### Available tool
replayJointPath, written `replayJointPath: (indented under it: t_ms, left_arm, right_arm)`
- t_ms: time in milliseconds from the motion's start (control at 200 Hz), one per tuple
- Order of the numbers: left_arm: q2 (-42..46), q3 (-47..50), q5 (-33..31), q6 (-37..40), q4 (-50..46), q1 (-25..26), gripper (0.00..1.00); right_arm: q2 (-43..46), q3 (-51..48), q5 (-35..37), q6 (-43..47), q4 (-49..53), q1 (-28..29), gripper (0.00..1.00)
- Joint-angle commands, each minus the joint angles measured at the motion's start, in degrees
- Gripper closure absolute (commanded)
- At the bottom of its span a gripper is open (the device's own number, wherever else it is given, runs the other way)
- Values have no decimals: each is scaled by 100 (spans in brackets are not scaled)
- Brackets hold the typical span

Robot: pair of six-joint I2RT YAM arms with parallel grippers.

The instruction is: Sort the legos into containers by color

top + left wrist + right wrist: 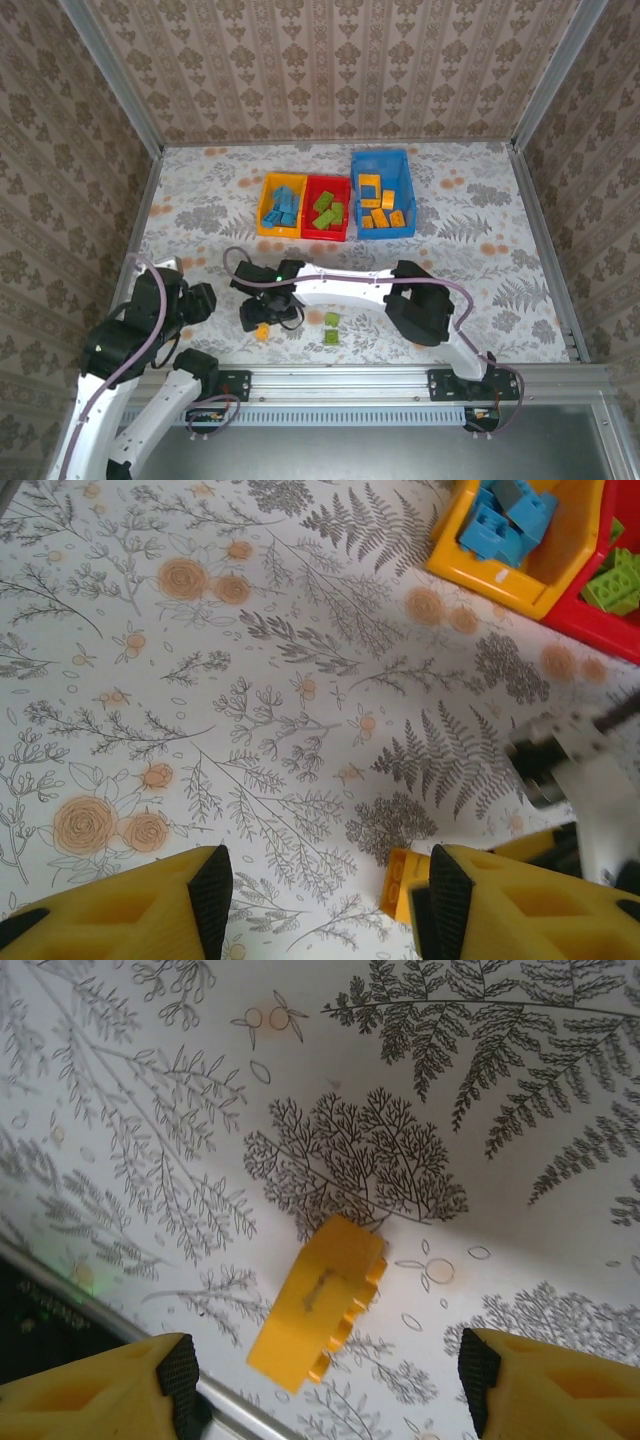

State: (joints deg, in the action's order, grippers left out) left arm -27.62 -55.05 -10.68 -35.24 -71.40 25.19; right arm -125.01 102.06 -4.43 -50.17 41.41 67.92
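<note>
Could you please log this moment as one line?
right gripper open over orange brick | left gripper open | green bricks loose on table

No readable text, labels, brands or numbers on bricks, bins, tablecloth or arms

The tabletop [480, 250] wears a white cloth printed with grey ferns and sprigs and dotted with pale orange roses, while the walls [330, 70] carry beige wallpaper with a repeating brown damask motif. Toward the far edge, the yellow-orange bin [279, 233] holds blue bricks [284, 205], the red bin [325, 238] lime-green bricks [327, 210], and the blue bin [380, 155] orange bricks [385, 215]; near the near edge lie a loose orange brick [320, 1300] and loose green bricks [330, 338]. The left arm [100, 410] and right arm [340, 285] are white with black joints, and the left gripper [322, 890] and right gripper [327, 1368] have yellow fingers tipped with black pads.
</note>
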Motion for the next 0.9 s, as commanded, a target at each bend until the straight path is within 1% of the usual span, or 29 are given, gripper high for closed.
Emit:
replayJointPath:
  t_ms: [0,120,215,400,520,565,650,760,860,870,895]
  left_arm:
    - [115,-258,272,478,-133,29,42]
    - [180,-320,359,594,-173,29,42]
    - [201,-361,405,679,-177,22,42]
    - [220,-343,519,732,-189,21,42]
    - [208,-305,642,747,-98,21,44]
    - [170,-289,744,766,24,24,45]
    - [-3,-234,1025,842,322,29,45]
    - [-442,-181,1455,901,893,46,46]
    - [-919,-123,1837,880,1673,57,47]
    - [-978,-121,1869,879,1754,193,47]
    - [-1126,-109,1928,870,1944,302,47]
  right_arm:
    - [-398,490,187,-549,568,98,28]
    - [-751,859,136,-740,935,108,32]
    - [-882,921,66,-818,913,117,37]
    - [-999,940,182,-824,888,107,54]
    - [-847,922,458,-652,941,83,70]
    - [-704,865,609,-548,945,44,78]
    - [-328,659,879,-366,931,-51,86]
    - [297,257,1208,-186,988,-259,89]
    - [1050,-342,1439,-15,1032,-636,90]
    - [1146,-408,1448,0,1035,-694,90]
    - [1345,-592,1481,43,1050,-833,90]
